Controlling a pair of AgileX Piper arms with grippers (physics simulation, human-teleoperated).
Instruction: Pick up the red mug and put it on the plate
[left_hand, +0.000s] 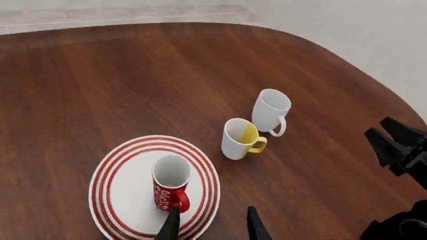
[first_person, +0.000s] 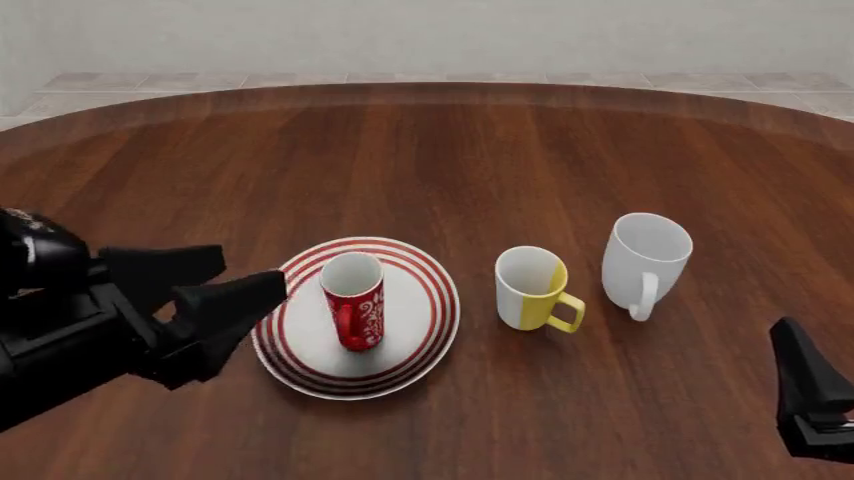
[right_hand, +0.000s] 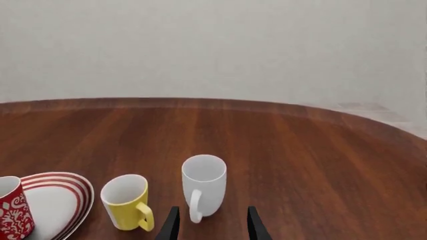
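Observation:
The red mug (first_person: 355, 302) with white swirls stands upright on the plate (first_person: 424, 295), a white plate with red rings; both show in the left wrist view, mug (left_hand: 171, 182) on plate (left_hand: 120, 195), and at the edge of the right wrist view, mug (right_hand: 12, 210), plate (right_hand: 63, 200). My left gripper (first_person: 220, 285) is open and empty just left of the plate, apart from the mug; its fingertips (left_hand: 169, 222) show near the mug's handle. My right gripper (right_hand: 210, 222) is open and empty, low at the front right (first_person: 801, 380).
A white-and-yellow mug (first_person: 534, 290) stands right of the plate, and a plain white mug (first_person: 643, 260) right of that. The round wooden table's far edge (first_person: 427, 88) meets a pale floor and wall.

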